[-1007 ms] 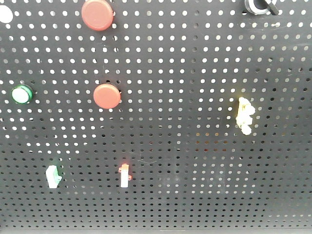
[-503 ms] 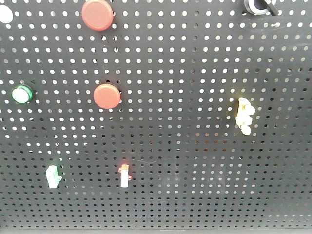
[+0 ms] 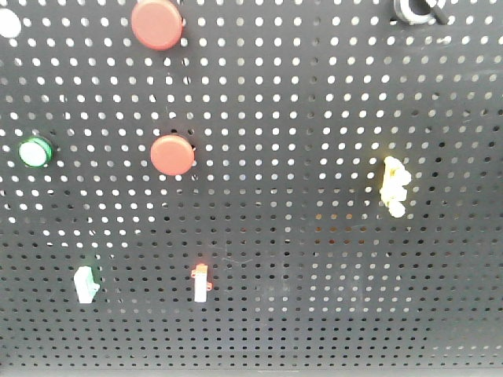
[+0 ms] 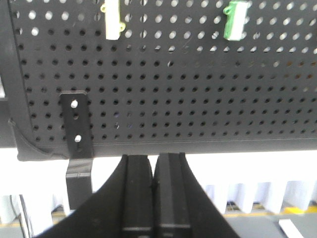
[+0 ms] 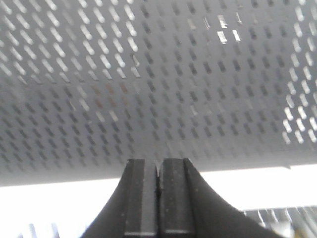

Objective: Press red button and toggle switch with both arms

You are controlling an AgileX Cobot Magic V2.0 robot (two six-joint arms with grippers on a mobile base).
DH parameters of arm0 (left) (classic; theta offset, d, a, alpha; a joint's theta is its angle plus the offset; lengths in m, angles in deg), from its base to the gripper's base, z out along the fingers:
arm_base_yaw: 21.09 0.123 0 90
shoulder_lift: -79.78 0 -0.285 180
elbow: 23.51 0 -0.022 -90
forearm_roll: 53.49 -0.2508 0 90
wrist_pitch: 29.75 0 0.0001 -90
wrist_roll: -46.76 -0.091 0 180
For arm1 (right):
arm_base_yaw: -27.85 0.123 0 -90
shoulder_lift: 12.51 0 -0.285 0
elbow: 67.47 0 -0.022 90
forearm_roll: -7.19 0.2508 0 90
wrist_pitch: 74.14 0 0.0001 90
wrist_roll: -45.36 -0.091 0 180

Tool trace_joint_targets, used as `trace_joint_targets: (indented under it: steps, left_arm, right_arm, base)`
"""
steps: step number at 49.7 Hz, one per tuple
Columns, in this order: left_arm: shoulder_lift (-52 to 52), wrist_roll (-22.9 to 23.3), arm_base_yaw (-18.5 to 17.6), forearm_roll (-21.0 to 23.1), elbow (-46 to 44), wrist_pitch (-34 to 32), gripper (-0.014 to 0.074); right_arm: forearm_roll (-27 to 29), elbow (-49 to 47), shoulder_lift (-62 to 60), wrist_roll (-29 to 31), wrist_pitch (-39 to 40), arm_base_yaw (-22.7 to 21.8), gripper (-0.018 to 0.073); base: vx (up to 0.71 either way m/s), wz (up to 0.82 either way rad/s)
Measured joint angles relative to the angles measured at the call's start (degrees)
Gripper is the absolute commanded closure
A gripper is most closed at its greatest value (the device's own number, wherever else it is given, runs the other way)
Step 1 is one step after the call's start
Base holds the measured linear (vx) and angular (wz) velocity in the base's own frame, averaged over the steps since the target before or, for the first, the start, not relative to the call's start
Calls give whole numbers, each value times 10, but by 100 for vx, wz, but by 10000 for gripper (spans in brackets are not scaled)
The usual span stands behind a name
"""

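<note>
A black pegboard (image 3: pixel 314 118) fills the front view. A round red button (image 3: pixel 172 155) sits left of centre, and a second, larger red button (image 3: pixel 157 23) sits at the top. A yellow toggle switch (image 3: pixel 394 186) is on the right. A red-topped white switch (image 3: pixel 201 283) and a green-and-white switch (image 3: pixel 85 284) are lower left. Neither gripper shows in the front view. My left gripper (image 4: pixel 154 161) is shut and empty just below the board's lower edge. My right gripper (image 5: pixel 159 163) is shut and empty below the blurred board (image 5: pixel 148 89).
A green lit button (image 3: pixel 34 151) is at the left and a black knob (image 3: pixel 420 9) at the top right. In the left wrist view a yellowish switch (image 4: pixel 113 20), a green switch (image 4: pixel 236 20) and a black bracket (image 4: pixel 76 124) sit on the board.
</note>
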Motion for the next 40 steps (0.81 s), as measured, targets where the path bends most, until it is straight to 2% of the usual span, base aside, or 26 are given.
trace_joint_targets:
  steps: [40]
  left_arm:
    - [0, 0, 0, 0, 0, 0, 594]
  right_arm:
    - [0, 0, 0, -4, -13, 0, 562]
  base:
    - [0, 0]
